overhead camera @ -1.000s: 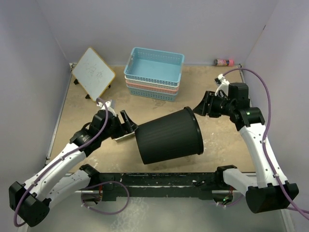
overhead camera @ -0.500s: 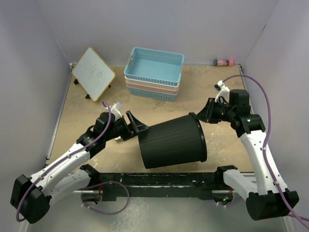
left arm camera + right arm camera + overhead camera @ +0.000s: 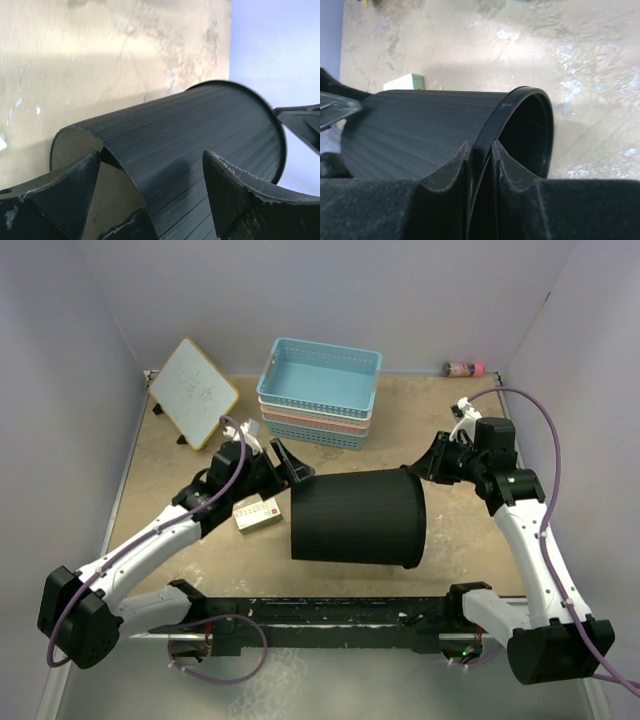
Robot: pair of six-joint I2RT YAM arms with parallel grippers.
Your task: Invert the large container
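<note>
So the big black container (image 3: 355, 520) is lying on its side, pretty much dead center of the table (image 3: 450, 430). Its open mouth points toward 3 o'clock and the closed bottom toward 9. From where I'm standing I can't tell if it's resting on the table or held just off it.

The right gripper (image 3: 413, 472) is at the rim, on the 12 o'clock side of the mouth. On the right wrist view its gripper (image 3: 480, 150) has both fingers squeezed onto the rim, one inside the mouth and one outside.

The left gripper (image 3: 292, 468) is at the bottom end, also on the 12 o'clock side. Its fingers (image 3: 60, 185) are spread wide either side of the container's bottom edge, and I can't make out either of them actually touching the ribbed wall.

Other stuff around:
- a small pale box (image 3: 258, 513) just beside the container's bottom, at 9 o'clock
- a stack of lattice baskets (image 3: 320, 390) at 12, blue one on top
- a whiteboard (image 3: 195, 390) propped up around 10
- a little pink can (image 3: 463, 368) lying way back at 1 o'clock
</note>
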